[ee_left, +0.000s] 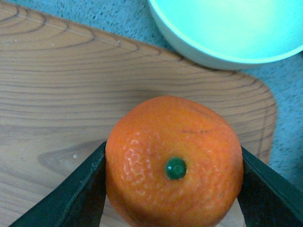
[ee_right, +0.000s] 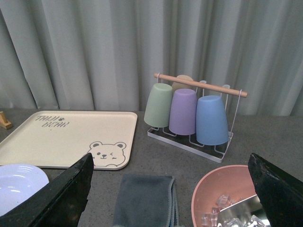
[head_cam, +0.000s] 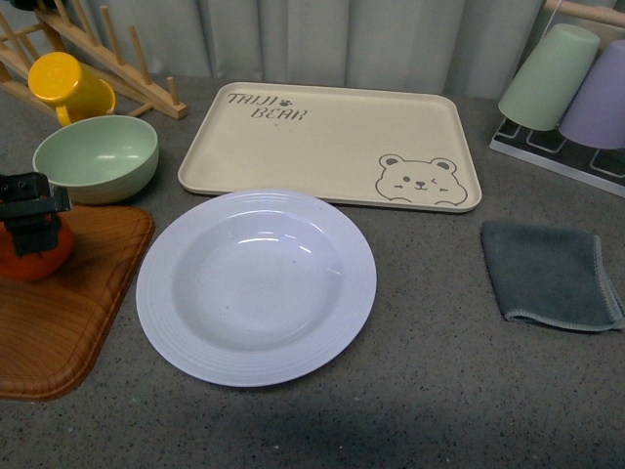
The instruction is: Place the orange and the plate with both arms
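Left claw [ee_left: 174, 189]: fingers pressed to opposite flanks of the orange [ee_left: 174, 161], stem dot facing the wrist camera. The fruit sits on or just over the wooden board [head_cam: 68, 332] beneath the claw; which of the two cannot be told.

Risk, as judged: round dimpled skin between two flat fingers may pivot or squirt out while carried. The mint bowl [head_cam: 96, 156] just beyond the claw could be clipped. Set into the plate [head_cam: 256, 283], off to the claw's right beside the board, the fruit may roll across the shallow well.

Right claw [ee_right: 170, 198]: spread wide, empty, above grey cloth [ee_right: 144, 198] and pink bowl [ee_right: 213, 187]; bear tray [ee_right: 66, 142] and cup rack [ee_right: 194, 113] beyond it.

Worktop [head_cam: 439, 391]: grey, speckled.

Room: pale pleated curtain [ee_right: 94, 47] behind.
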Motion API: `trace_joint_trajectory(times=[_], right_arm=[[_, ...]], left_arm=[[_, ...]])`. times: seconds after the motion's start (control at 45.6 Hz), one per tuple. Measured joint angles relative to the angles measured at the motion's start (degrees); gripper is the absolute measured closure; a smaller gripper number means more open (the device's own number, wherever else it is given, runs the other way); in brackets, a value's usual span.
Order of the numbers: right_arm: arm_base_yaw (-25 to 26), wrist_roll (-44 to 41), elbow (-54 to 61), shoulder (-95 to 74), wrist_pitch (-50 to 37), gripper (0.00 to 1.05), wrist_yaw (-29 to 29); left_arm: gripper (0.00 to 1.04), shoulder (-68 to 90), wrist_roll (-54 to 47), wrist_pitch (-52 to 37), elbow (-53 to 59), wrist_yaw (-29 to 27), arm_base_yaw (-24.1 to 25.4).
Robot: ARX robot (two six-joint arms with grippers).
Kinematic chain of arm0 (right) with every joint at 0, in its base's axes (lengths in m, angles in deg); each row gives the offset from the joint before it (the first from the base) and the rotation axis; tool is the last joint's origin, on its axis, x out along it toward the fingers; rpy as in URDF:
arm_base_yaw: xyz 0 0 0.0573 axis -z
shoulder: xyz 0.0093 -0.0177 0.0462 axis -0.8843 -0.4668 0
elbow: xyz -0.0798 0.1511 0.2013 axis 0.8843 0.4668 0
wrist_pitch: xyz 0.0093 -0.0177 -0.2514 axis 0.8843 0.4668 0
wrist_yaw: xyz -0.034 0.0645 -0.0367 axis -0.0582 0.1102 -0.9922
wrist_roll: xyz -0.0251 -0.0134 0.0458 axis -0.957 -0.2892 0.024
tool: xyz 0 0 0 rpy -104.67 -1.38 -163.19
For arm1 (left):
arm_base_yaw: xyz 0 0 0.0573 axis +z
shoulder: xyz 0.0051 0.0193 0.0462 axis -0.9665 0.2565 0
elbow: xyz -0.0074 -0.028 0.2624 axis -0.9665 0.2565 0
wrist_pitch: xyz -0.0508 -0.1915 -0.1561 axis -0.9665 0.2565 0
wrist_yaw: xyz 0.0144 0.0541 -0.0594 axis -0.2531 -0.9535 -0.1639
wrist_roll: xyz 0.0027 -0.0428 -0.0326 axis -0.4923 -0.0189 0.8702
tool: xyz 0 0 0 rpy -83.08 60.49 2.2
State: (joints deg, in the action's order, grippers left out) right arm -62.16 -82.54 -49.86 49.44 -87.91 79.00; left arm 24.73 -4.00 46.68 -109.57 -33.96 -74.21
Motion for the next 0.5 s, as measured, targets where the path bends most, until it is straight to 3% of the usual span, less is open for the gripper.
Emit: trace_joint_trajectory(times=[0.329, 0.505], right_arm=[[0.0, 0.0, 0.0, 0.0, 0.0, 0.09, 0.0], [0.0, 0.0, 0.0, 0.0, 0.0, 0.09, 0.0]], left_arm=[[0.38, -1.1, 8.8, -1.8, -4.5, -2.9, -22.0], [0.39, 4.8, 10.5, -1.5, -5.5, -3.8, -26.5]])
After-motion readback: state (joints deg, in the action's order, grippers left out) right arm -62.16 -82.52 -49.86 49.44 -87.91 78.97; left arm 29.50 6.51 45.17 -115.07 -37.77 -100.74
